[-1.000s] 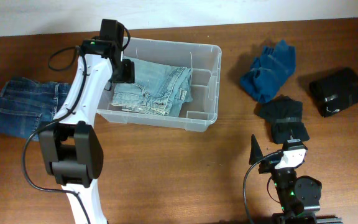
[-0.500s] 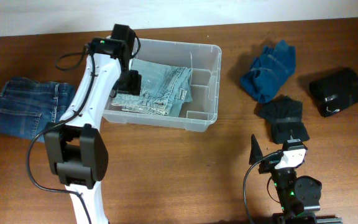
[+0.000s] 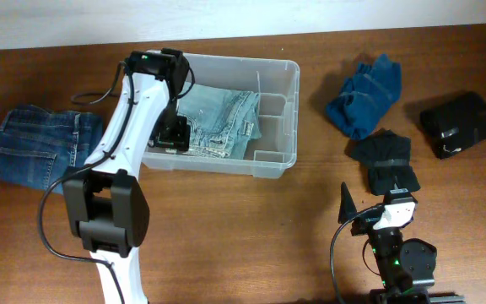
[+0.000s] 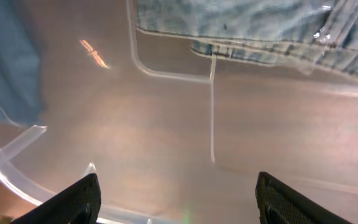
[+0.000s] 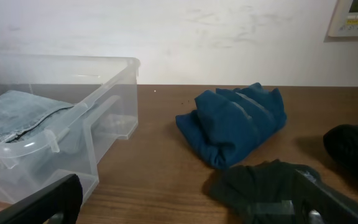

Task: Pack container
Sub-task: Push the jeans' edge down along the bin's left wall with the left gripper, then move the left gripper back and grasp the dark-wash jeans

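Observation:
The container [image 3: 287, 118] is a clear plastic tub at the back centre of the table, with folded light blue jeans [image 3: 222, 122] lying inside. My left gripper [image 3: 174, 133] hangs over the tub's left end, beside the jeans. In the left wrist view it [image 4: 179, 208] is open and empty above the bare tub floor [image 4: 166, 124], with the light jeans [image 4: 260, 25] ahead. My right gripper [image 3: 371, 203] is held above the table near the front right. In the right wrist view it [image 5: 188, 205] is open and empty, with the tub [image 5: 61, 124] to its left.
Folded dark blue jeans [image 3: 36, 143] lie on the table left of the tub. A blue garment [image 3: 365, 93], a black garment [image 3: 386, 160] and another black bundle [image 3: 461, 124] lie at the right. The blue one [image 5: 235, 121] and the near black one [image 5: 266, 186] show in the right wrist view.
My left gripper has moved from the tub's back-left part toward its front-left side, staying open. The light jeans and the right arm have not moved.

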{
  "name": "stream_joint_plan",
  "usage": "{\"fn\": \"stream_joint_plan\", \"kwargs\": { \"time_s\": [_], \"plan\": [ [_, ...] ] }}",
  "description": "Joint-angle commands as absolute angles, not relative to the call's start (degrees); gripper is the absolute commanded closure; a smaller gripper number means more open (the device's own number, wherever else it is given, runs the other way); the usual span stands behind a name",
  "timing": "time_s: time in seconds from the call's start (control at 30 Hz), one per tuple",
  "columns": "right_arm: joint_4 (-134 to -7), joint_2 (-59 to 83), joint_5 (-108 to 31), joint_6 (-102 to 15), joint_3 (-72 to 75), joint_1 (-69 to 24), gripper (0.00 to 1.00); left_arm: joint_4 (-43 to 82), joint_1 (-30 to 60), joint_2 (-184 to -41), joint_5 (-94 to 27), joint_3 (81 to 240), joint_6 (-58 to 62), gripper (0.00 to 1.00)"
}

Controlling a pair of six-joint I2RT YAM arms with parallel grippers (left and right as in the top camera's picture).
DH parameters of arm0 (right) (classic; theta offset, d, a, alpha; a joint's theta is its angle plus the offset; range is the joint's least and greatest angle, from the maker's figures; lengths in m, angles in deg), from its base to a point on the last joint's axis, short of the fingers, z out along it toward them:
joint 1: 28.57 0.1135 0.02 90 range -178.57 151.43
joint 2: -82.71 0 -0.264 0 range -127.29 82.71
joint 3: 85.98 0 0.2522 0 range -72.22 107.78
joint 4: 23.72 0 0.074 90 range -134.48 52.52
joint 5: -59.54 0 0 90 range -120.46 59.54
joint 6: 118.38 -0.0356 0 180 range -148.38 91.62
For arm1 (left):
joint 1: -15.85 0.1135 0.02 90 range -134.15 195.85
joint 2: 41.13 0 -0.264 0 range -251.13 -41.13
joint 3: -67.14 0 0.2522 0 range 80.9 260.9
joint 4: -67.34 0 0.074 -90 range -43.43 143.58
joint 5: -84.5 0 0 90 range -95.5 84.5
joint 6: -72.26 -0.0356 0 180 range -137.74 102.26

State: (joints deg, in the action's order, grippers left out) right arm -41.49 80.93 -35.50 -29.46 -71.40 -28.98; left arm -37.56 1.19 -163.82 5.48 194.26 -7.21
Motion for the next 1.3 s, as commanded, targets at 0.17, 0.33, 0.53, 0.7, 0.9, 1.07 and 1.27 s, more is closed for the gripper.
{"fn": "stream_joint_plan", "kwargs": {
  "time_s": [0.17, 0.33, 0.53, 0.7, 0.9, 1.07, 1.27],
  "plan": [
    [-41.5, 81.2, -35.2, -29.2, -71.9, -29.4, 0.02, -39.9, -3.4, -161.5, 6.0, 195.1, -5.1, 0.19],
    [-41.5, 81.2, -35.2, -29.2, -71.9, -29.4, 0.02, -36.3, -3.5, -160.8, 8.0, 195.1, -4.8, 0.17],
    [-41.5, 81.2, -35.2, -29.2, -71.9, -29.4, 0.02, -29.8, -0.3, -154.0, 8.3, 195.1, -4.0, 0.03],
    [-41.5, 81.2, -35.2, -29.2, -71.9, -29.4, 0.01, -26.1, 5.9, -146.3, 11.5, 195.1, -4.1, 0.01],
    [-41.5, 81.2, -35.2, -29.2, -71.9, -29.4, 0.02, -22.7, 18.4, -144.3, 3.5, 194.9, -2.9, 0.01],
    [-41.5, 81.2, -35.2, -29.2, -71.9, -29.4, 0.02, -19.5, 29.0, -145.6, -7.3, 192.5, -1.0, 0.01],
    [-41.5, 81.2, -35.2, -29.2, -71.9, -29.4, 0.02, -12.4, 38.2, -145.6, -16.4, 184.1, 1.1, 0.01]
  ]
}}
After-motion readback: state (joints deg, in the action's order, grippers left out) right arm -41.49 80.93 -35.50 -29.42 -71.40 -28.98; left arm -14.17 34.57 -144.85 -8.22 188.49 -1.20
